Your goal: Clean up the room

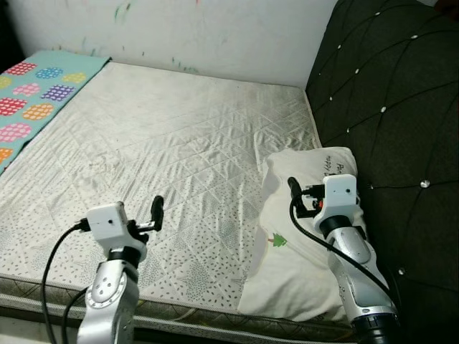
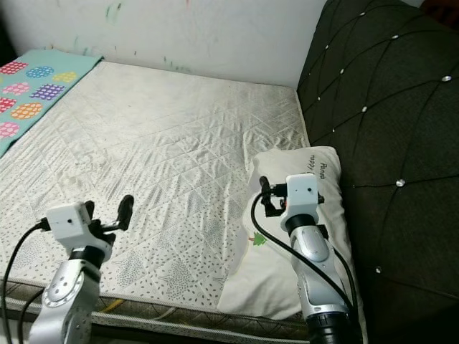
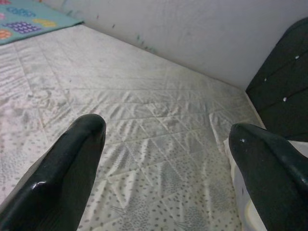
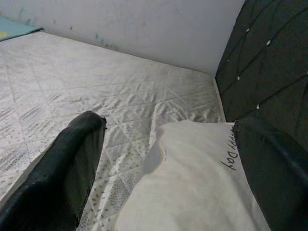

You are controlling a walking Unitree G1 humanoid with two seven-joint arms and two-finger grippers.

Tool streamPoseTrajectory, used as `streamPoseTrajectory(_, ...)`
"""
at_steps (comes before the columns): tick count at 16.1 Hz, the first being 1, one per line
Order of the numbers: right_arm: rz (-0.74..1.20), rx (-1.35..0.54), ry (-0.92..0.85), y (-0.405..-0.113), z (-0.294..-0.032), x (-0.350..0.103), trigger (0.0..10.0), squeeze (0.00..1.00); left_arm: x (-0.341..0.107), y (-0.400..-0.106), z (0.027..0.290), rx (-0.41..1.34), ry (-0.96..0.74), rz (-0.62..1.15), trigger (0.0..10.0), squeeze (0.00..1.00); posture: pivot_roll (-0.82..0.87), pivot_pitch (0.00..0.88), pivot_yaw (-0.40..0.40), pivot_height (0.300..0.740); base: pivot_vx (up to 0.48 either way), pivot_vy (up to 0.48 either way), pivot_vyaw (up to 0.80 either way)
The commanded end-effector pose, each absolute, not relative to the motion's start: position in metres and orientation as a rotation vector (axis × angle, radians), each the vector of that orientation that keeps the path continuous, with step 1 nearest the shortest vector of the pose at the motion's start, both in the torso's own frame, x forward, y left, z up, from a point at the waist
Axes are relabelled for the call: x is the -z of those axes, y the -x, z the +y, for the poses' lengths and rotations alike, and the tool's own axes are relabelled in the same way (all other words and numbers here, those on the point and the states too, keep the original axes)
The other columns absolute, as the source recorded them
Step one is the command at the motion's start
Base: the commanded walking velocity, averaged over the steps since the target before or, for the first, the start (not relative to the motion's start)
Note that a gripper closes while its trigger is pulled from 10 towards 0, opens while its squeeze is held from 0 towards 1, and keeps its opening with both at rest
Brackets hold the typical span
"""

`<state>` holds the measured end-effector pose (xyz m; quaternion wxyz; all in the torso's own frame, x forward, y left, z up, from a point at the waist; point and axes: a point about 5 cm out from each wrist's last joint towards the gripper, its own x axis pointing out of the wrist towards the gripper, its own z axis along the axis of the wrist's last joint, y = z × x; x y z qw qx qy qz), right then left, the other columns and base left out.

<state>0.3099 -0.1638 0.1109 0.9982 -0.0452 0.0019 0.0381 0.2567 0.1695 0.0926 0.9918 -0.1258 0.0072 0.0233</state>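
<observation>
the white pillow (image 1: 301, 236) lies on the bed (image 1: 158, 150) against the dark headboard (image 1: 387, 107). the right gripper (image 4: 163, 159) hovers over it, fingers wide; the left gripper (image 3: 163, 159) hangs over bare mattress, fingers wide too.

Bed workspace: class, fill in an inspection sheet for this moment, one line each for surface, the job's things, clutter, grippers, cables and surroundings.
Surface: bare quilted white mattress, creased, with grey stains.
Job's things: white pillow lying flat at the mattress's right edge against the headboard; patterned teal blanket at the far left corner.
Clutter: nothing seen.
Grippers: left gripper open, above the mattress's near edge, holding nothing; right gripper open, above the pillow, holding nothing.
Cables: black cables loop beside the left arm, and more run along the right arm.
Surroundings: dark tufted headboard on the right; white wall with faint colour marks behind.
</observation>
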Motion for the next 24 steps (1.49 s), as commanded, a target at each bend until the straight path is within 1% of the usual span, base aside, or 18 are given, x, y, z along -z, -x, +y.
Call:
streamPoseTrajectory(1, -0.006, -0.101, 0.106, -0.314, -0.162, -0.115, 10.0, 0.0, -0.092, -0.257, 0.166, -0.057, 0.258, 0.016, 10.0, 0.0, -0.09, 0.0, -0.108, 0.74, 0.0, 0.0, 0.0)
streamPoseTrajectory(3, -0.008, -0.122, 0.113, -0.317, -0.159, -0.116, 10.0, 0.0, -0.093, -0.256, 0.166, -0.074, 0.267, 0.009, 10.0, 0.0, -0.08, 0.0, -0.123, 0.74, 0.0, 0.0, 0.0)
streamPoseTrajectory(4, -0.016, -0.159, 0.127, -0.325, -0.154, -0.121, 10.0, 0.0, -0.093, -0.255, 0.166, -0.106, 0.287, -0.004, 10.0, 0.0, -0.07, 0.0, -0.157, 0.74, 0.0, 0.0, 0.0)
streamPoseTrajectory(5, -0.021, -0.166, 0.13, -0.328, -0.153, -0.123, 10.0, 0.0, -0.093, -0.255, 0.165, -0.115, 0.292, -0.006, 10.0, 0.0, -0.07, 0.0, -0.166, 0.74, 0.0, 0.0, 0.0)
streamPoseTrajectory(8, -0.031, -0.179, 0.132, -0.332, -0.149, -0.126, 10.0, 0.0, -0.093, -0.257, 0.168, -0.128, 0.294, -0.015, 10.0, 0.0, -0.07, 0.0, -0.164, 0.74, 0.0, 0.0, 0.0)
streamPoseTrajectory(11, -0.035, -0.169, 0.122, -0.33, -0.147, -0.123, 10.0, 0.0, -0.095, -0.263, 0.169, -0.114, 0.277, -0.019, 10.0, 0.0, -0.07, 0.0, -0.135, 0.74, 0.0, 0.0, 0.0)
streamPoseTrajectory(13, -0.056, -0.123, 0.091, -0.332, -0.146, -0.123, 10.0, 0.0, -0.101, -0.274, 0.166, -0.067, 0.256, -0.03, 10.0, 0.0, -0.08, 0.0, -0.076, 0.74, 0.0, 0.0, 0.0)
streamPoseTrajectory(16, -0.064, -0.074, 0.062, -0.331, -0.149, -0.12, 10.0, 0.0, -0.103, -0.28, 0.169, -0.046, 0.229, -0.025, 10.0, 0.0, -0.09, 0.0, -0.009, 0.74, 0.0, 0.0, 0.0)
streamPoseTrajectory(17, -0.064, -0.068, 0.059, -0.331, -0.149, -0.119, 10.0, 0.0, -0.103, -0.28, 0.17, -0.045, 0.227, -0.025, 10.0, 0.0, -0.09, 0.0, -0.004, 0.74, 0.0, 0.0, 0.0)
streamPoseTrajectory(18, -0.064, -0.055, 0.049, -0.33, -0.149, -0.118, 10.0, 0.0, -0.103, -0.28, 0.171, -0.037, 0.223, -0.021, 10.0, 0.0, -0.09, 0.0, 0.024, 0.74, 0.0, 0.0, 0.0)
streamPoseTrajectory(20, -0.063, -0.05, 0.031, -0.33, -0.145, -0.115, 10.0, 0.0, -0.104, -0.282, 0.169, -0.02, 0.248, -0.011, 10.0, 0.0, -0.1, 0.0, 0.048, 0.74, 0.0, 0.0, 0.0)
streamPoseTrajectory(22, -0.066, -0.05, 0.026, -0.331, -0.142, -0.115, 10.0, 0.0, -0.106, -0.284, 0.164, -0.005, 0.269, -0.009, 10.0, 0.0, -0.11, 0.0, 0.054, 0.74, 0.0, 0.0, 0.0)
streamPoseTrajectory(24, -0.083, -0.048, 0.021, -0.336, -0.137, -0.122, 10.0, 0.0, -0.113, -0.292, 0.151, 0.06, 0.288, -0.019, 10.0, 0.0, -0.12, 0.0, 0.045, 0.74, 0.0, 0.0, 0.0)
